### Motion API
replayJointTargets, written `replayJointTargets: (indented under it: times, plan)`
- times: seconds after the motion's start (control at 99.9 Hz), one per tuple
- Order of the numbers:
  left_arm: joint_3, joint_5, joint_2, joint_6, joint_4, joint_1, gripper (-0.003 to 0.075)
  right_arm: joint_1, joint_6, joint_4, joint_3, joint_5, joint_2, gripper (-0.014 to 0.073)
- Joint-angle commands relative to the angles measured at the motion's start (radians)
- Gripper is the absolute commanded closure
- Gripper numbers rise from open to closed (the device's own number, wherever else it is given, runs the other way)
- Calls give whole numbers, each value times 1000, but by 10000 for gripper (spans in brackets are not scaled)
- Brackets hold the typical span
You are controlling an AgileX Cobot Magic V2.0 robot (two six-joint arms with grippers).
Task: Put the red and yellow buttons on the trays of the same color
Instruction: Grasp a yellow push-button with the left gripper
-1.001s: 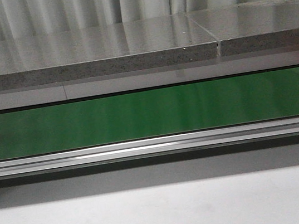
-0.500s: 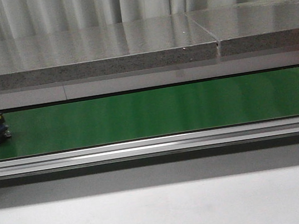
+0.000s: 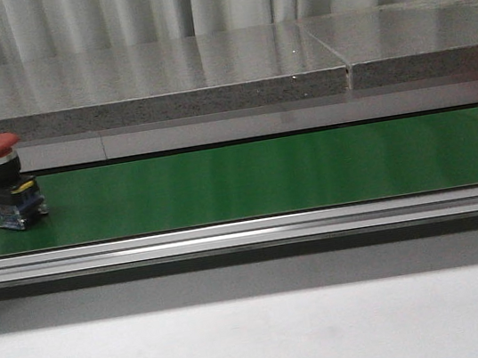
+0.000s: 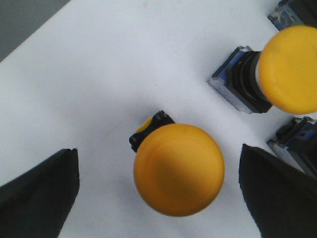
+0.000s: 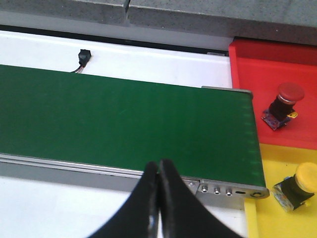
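A red button (image 3: 7,182) is seen standing upright on the green belt (image 3: 257,179) at about nine o'clock in the front view, mushroom cap uppermost, presumably so that it can be carried along toward the trays. In the left wrist view a yellow button (image 4: 178,169) is framed between the two dark fingers of the left claw (image 4: 158,191), which is released and spread wide on either side of the cap without touching it; it appears to be lined up for a grasp from above. A second yellow button (image 4: 290,68) lies tipped on the white worktop (image 4: 124,64) near by, and parts of further switch bodies can be made out at the edge. The right claw (image 5: 159,171) is held clenched, its fingers pressed together with nothing between them, above the near rail of the belt, judged to be waiting at the delivery end. Beyond that end a red tray (image 5: 297,59) already holds one red button (image 5: 282,105), and a yellow tray (image 5: 282,218) one yellow button (image 5: 298,186), so sorting is judged partly done.
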Motion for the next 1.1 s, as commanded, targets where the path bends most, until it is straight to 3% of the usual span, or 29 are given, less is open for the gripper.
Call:
replayJointTargets:
  times: [0.0,0.12,0.38,0.52,0.751,1.091]
  plan:
    - [-23,-47,-40,-11,-2,2,80,1,-8,6,-28,-68,1,662]
    - [-23,-52,-40,-11,-2,2,133,1,-8,6,-28,-68,1,662]
    - [-23,-52,-48,-11,-15,2,480,1,-8,6,-28,-68,1,662]
    - [-23,-50,-87,-11,-23,2,587,1,-8,6,-28,-68,1,662]
    - [-23,-36,-224,-11,-38,-35,606,1,-8,6,-28,-68,1,662]
    - [-35,42,-451,33,-36,-197,606,1,-8,6,-28,-68,1,662]
